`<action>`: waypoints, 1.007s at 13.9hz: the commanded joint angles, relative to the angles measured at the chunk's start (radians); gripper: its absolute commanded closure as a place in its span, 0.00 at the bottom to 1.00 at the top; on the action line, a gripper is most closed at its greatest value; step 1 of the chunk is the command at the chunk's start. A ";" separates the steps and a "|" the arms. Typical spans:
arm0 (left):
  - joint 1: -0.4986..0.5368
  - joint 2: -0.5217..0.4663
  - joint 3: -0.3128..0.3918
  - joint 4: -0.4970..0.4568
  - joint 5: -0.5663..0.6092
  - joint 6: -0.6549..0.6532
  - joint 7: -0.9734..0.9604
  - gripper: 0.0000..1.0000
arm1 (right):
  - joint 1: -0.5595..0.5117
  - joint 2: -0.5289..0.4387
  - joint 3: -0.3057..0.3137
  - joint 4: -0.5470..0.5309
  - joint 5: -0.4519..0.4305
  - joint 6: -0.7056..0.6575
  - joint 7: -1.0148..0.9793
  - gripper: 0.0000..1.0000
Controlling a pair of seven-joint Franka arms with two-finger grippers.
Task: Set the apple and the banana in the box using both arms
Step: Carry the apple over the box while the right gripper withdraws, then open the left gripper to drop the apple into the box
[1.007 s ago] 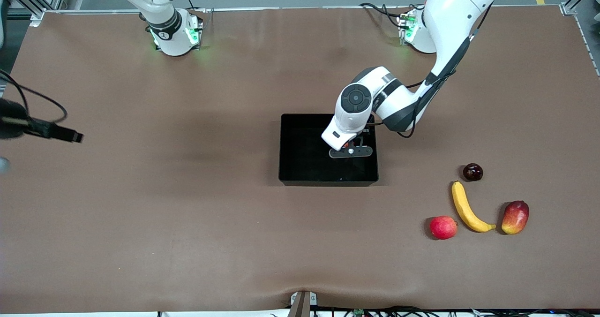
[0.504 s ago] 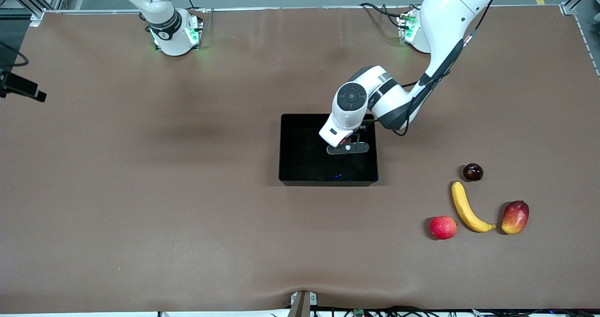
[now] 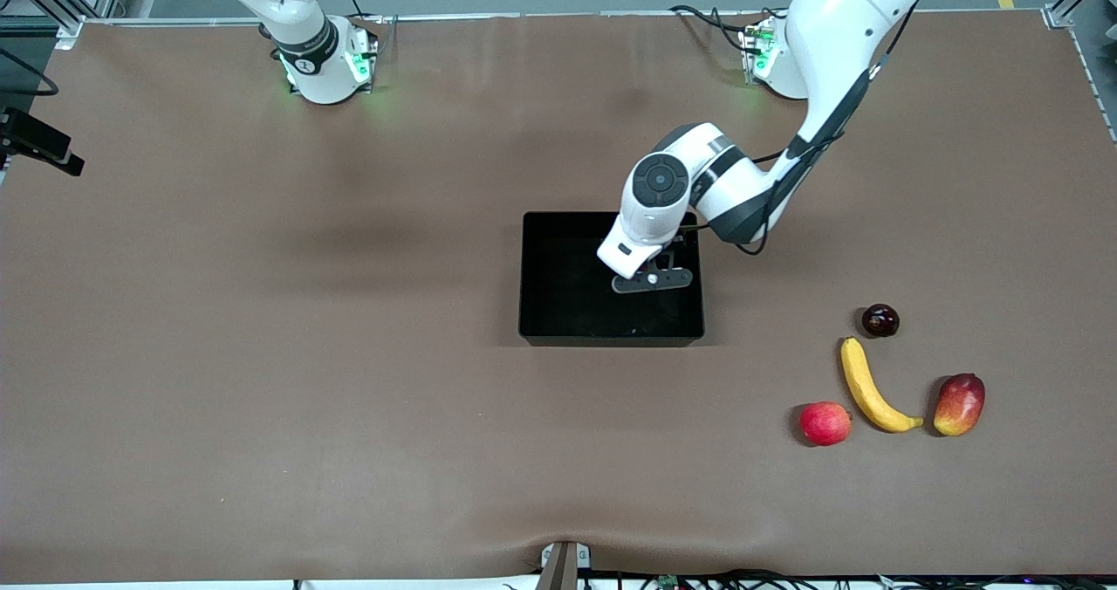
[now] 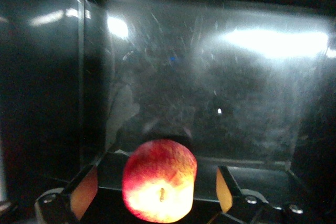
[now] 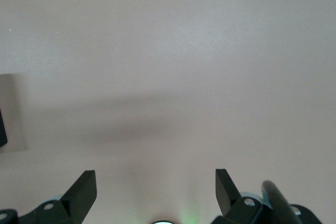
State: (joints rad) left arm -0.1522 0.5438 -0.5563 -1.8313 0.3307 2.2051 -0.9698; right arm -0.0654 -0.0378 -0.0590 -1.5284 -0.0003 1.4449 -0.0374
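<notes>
Front view: brown table [image 3: 349,380]; left gripper [image 4: 152,192] spread wide over the box [image 3: 558,328], the apple [image 4: 159,179] apparently loose between its fingers. Right gripper [image 5: 156,190] open, waiting over bare table.

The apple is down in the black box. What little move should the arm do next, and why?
Probably lift the left pincer straight up out of the box. Its fingers stand open with gaps beside the apple, so nothing is held, and the banana waits. The right pincer waits, open.
</notes>
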 commanded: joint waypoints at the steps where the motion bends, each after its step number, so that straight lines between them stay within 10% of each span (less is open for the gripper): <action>1: 0.045 -0.061 -0.002 0.129 0.018 -0.190 0.009 0.00 | 0.007 -0.013 0.001 -0.003 -0.024 -0.003 -0.012 0.00; 9: 0.405 -0.053 -0.005 0.273 -0.048 -0.258 0.575 0.00 | 0.012 -0.013 0.002 -0.003 -0.020 0.023 -0.012 0.00; 14: 0.561 -0.013 0.004 0.262 -0.035 -0.191 0.589 0.00 | 0.032 -0.017 0.004 -0.003 -0.021 0.023 -0.013 0.00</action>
State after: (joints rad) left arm 0.3685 0.5050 -0.5452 -1.5743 0.2965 1.9724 -0.3731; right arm -0.0481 -0.0382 -0.0559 -1.5282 -0.0011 1.4676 -0.0450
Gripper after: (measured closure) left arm 0.000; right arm 0.000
